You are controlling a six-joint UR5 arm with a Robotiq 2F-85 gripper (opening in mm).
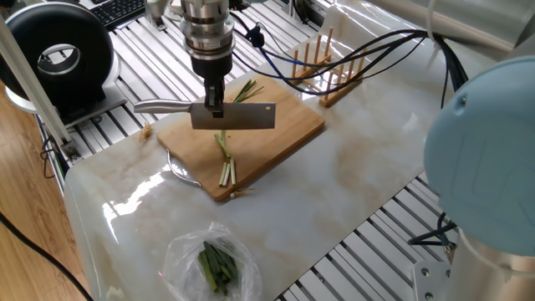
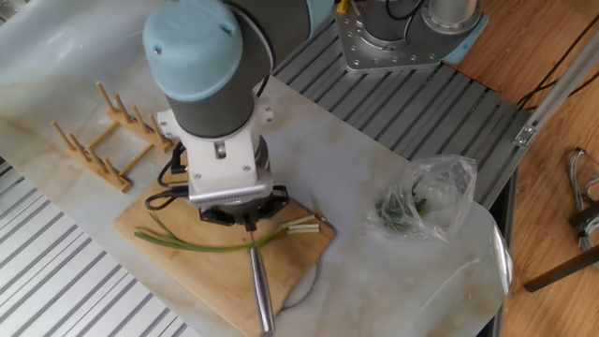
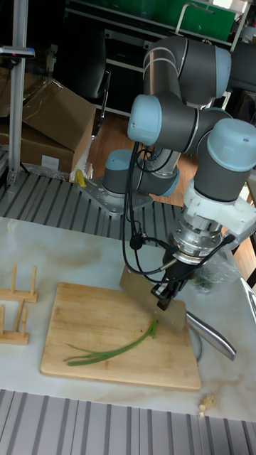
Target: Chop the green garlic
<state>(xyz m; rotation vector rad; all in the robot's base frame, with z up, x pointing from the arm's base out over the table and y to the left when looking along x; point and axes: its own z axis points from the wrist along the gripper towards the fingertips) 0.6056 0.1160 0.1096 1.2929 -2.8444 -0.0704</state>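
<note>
Green garlic (image 1: 224,149): pale cream-white at cut end, shading to green at leafy tips. Cutting board (image 1: 284,134): light honey-tan wood w/ faint grain. Cleaver (image 1: 234,117): dull grey blade, shiny silver handle. Table (image 1: 351,184): glossy cream-white marble look w/ tan veining. Dish rack (image 2: 98,140): light natural wood. Plastic bag (image 1: 209,259): clear, w/ dark green leaves inside. Robot arm (image 3: 188,121): dark grey links, light blue joint caps, silver wrist. Gripper (image 3: 165,297): black.

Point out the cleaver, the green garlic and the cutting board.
cleaver (image 1: 238,117), one fixed view, flat of the blade
green garlic (image 2: 201,248), the other fixed view, middle of the stalk
cutting board (image 1: 292,125), one fixed view, bare wood at the right
</note>
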